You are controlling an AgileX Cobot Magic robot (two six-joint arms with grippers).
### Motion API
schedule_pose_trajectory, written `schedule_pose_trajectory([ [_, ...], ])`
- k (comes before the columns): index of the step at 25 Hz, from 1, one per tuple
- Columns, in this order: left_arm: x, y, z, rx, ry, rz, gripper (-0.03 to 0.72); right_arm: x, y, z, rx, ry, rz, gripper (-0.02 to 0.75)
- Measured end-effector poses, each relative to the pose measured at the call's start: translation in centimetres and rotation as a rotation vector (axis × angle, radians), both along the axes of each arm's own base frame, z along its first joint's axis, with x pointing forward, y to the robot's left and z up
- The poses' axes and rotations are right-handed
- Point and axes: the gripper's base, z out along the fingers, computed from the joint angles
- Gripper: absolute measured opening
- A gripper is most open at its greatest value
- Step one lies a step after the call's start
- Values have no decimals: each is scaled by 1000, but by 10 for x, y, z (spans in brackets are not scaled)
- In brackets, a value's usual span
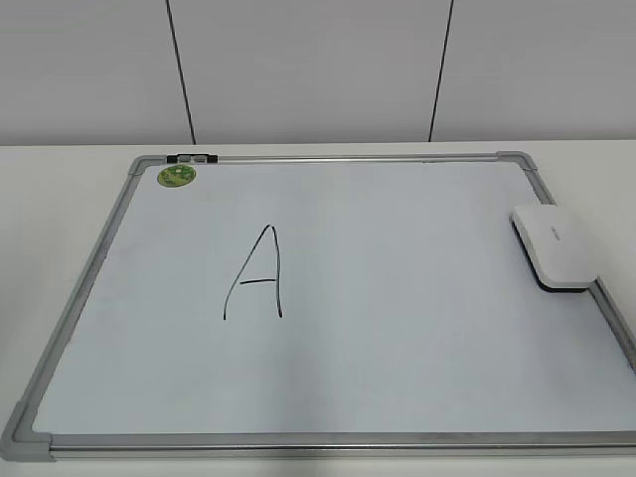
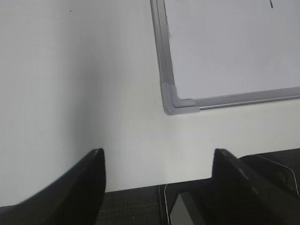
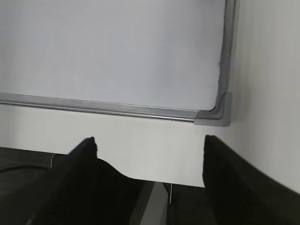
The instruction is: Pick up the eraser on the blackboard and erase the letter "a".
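Observation:
The blackboard, a white dry-erase board with a grey frame, lies flat on the white table. The white eraser rests on its right edge, dark felt side down. Only a large capital "A" is written on the board; no small letter "a" shows in any view. Neither gripper shows in the exterior view. My left gripper is open and empty over the table edge, near the board's front left corner. My right gripper is open and empty near the front right corner.
A round green sticker and a small black clip sit at the board's far left corner. A white panelled wall stands behind the table. Dark robot base parts lie below the table's front edge.

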Motion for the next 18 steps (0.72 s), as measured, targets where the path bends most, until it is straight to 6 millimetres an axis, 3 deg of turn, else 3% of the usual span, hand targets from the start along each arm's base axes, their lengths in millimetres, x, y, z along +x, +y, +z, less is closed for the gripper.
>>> schedule_pose_trajectory([
  [9,-46,4,-41,-1,-63,2,496,-79,-8,-38,17,-94,-20,520],
  [13,-51,5,-40,5,-109,1,496,-96,-11,-57,10,-94,-20,521],
  [18,-49,7,-43,47,-129,-26,494,-98,-13,-70,-22,-98,-11,520],
])
